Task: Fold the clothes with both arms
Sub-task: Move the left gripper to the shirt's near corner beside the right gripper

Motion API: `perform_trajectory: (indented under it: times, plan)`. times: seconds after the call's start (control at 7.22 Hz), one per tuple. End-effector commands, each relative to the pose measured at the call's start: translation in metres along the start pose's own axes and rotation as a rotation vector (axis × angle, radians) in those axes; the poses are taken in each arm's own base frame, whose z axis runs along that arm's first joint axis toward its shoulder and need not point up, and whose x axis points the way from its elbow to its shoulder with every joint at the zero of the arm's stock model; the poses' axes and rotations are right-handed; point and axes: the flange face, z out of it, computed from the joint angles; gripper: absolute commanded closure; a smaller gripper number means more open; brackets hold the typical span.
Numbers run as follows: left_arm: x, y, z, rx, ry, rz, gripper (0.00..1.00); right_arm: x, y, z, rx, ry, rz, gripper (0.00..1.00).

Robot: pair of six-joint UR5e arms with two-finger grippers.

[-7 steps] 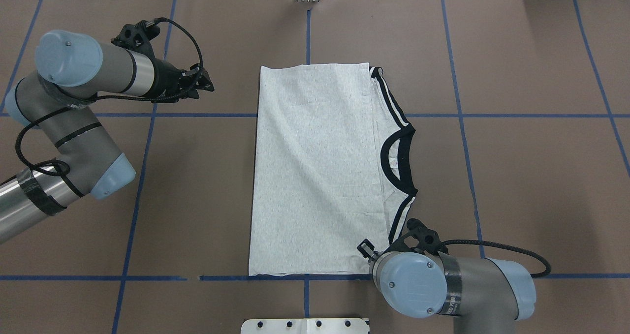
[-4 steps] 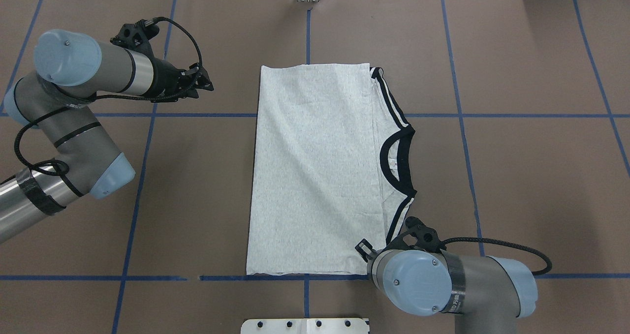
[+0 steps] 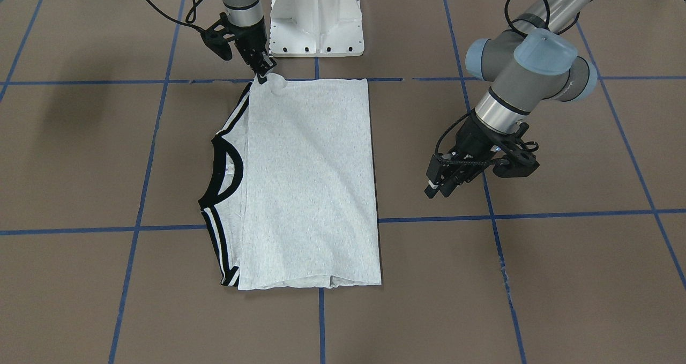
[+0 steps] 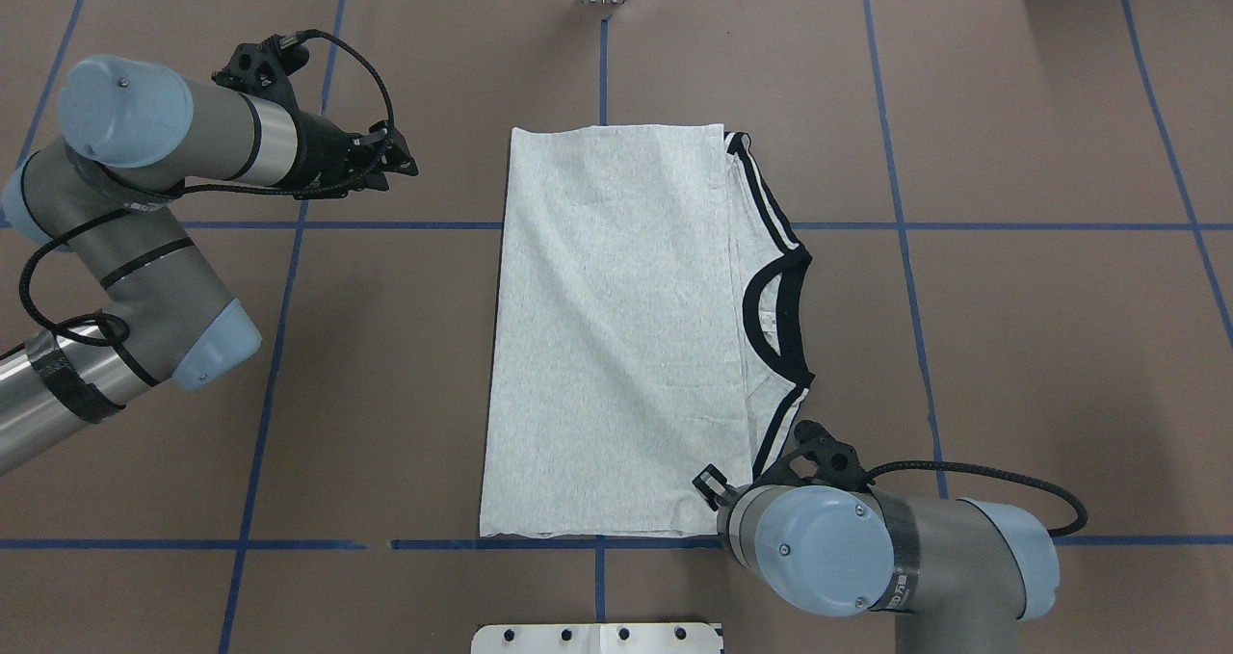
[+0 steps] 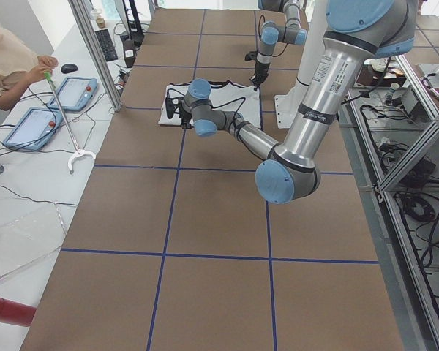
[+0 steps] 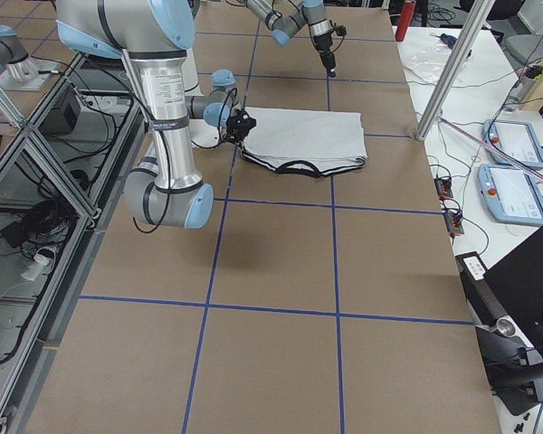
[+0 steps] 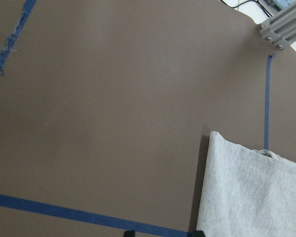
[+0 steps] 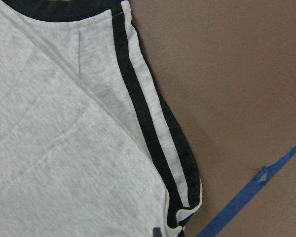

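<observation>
Expect limp, light, floppy handling from the shirt [image 4: 616, 336]: folded lengthwise, flat at mid-worktop [image 4: 1011, 365], collar [image 4: 754, 317] to the right. Best taken by corners or hem, pinching both layers; likely to sag and crease if lifted at one point. Near right corner pinched in the right pincer [image 3: 262, 74]. Left pincer [image 4: 408, 165] spread, empty, well apart at far left.
</observation>
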Motion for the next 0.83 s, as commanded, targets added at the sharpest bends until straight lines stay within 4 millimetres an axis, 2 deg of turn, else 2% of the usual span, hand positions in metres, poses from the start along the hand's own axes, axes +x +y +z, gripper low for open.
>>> perform_trajectory:
  times: [0.0, 0.14, 0.28, 0.42, 0.55, 0.69]
  plan:
    - [-0.008, 0.077, -0.025, -0.102, 0.030, -0.126, 0.50, 0.001, -0.001, -0.005, -0.004, -0.001, -0.001, 1.00]
    - [-0.011, 0.122, -0.029, -0.140, 0.026, -0.208, 0.48, 0.003, -0.002, -0.004, -0.003, 0.002, 0.000, 1.00]
    - [-0.022, 0.173, -0.027, -0.150, -0.012, -0.246, 0.45, 0.003, -0.002, -0.004, -0.003, 0.002, -0.002, 1.00]
    - [-0.019, 0.220, -0.018, -0.176, -0.081, -0.299, 0.40, 0.003, -0.001, -0.004, -0.003, 0.002, -0.001, 1.00]
    - [-0.019, 0.259, -0.012, -0.182, -0.102, -0.309, 0.40, 0.003, -0.001, -0.004, -0.003, 0.002, -0.001, 1.00]
    - [-0.020, 0.280, -0.008, -0.191, -0.114, -0.308, 0.38, 0.003, -0.001, -0.004, -0.003, -0.001, -0.001, 1.00]
